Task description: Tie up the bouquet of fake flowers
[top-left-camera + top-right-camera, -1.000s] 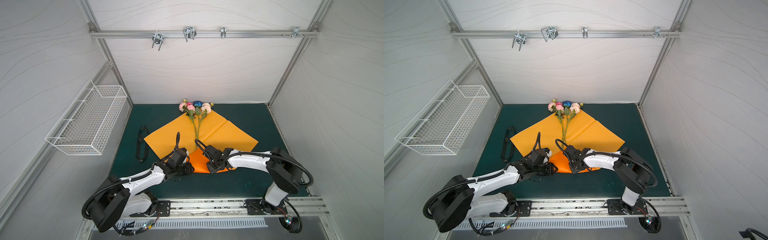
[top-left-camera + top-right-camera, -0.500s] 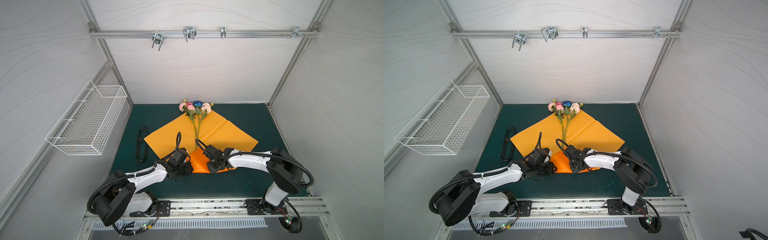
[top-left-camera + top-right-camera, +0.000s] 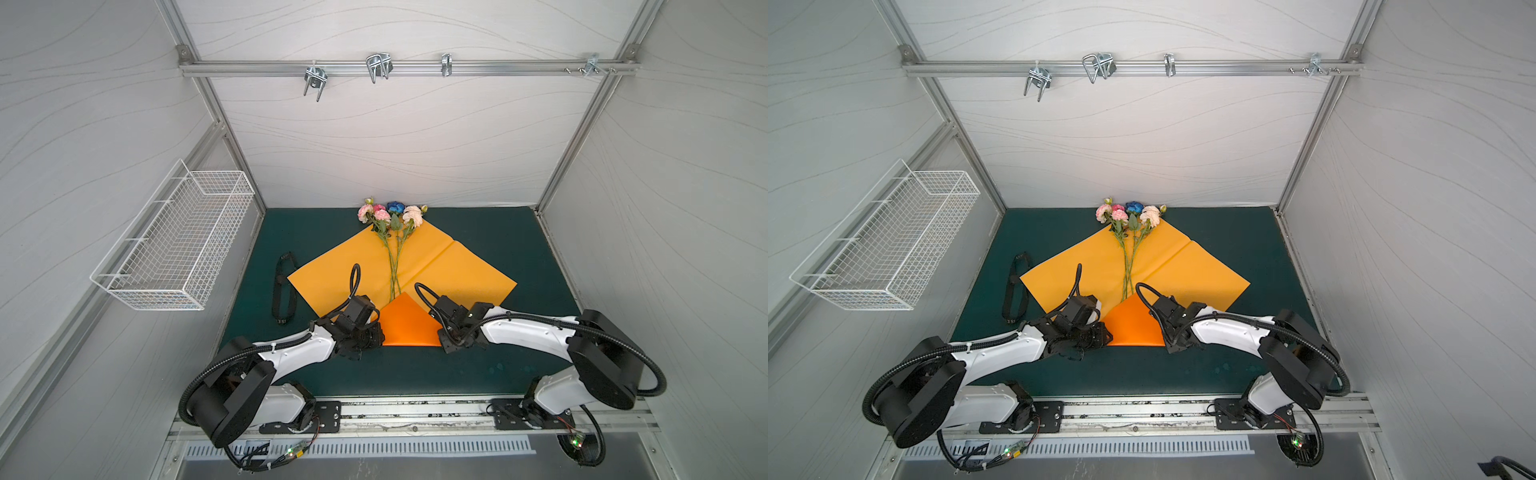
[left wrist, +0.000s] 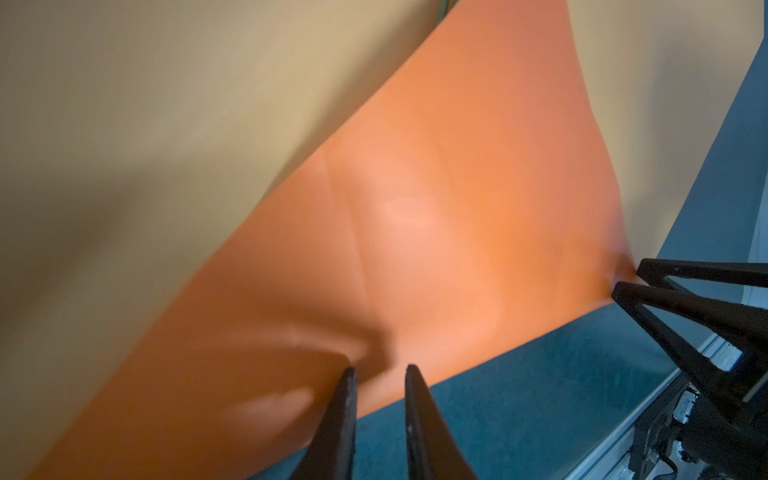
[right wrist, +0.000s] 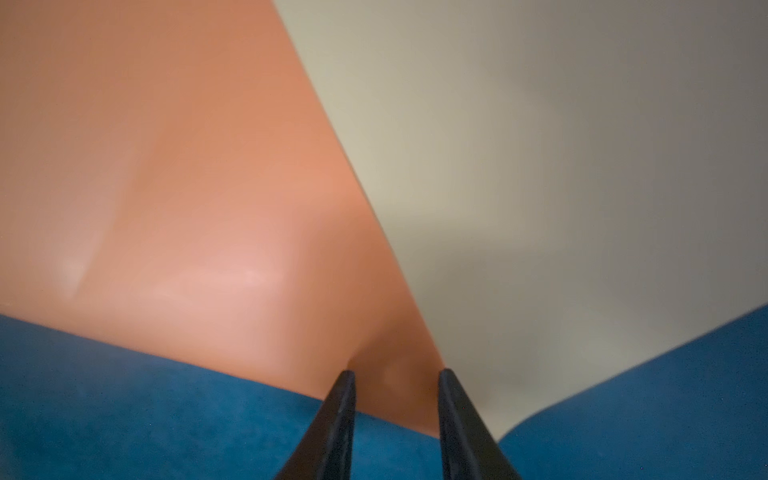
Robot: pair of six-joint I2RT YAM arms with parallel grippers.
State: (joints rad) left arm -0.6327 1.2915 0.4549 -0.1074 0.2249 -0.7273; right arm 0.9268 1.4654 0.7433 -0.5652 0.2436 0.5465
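Bouquet of fake flowers (image 3: 390, 232) stays put; right arm has swung outward.

Both top views look down from high over the whole tabletop (image 3: 415, 374); wrist cameras, close in, share the orange flap (image 4: 436, 208).

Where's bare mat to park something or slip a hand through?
Free: dark green mat at far right, between orange paper sheet and wall; near strip along front rail; far left, beyond black ribbon. Crowded: middle, with bouquet of fake flowers on the sheet and left gripper, right gripper at its folded corner.
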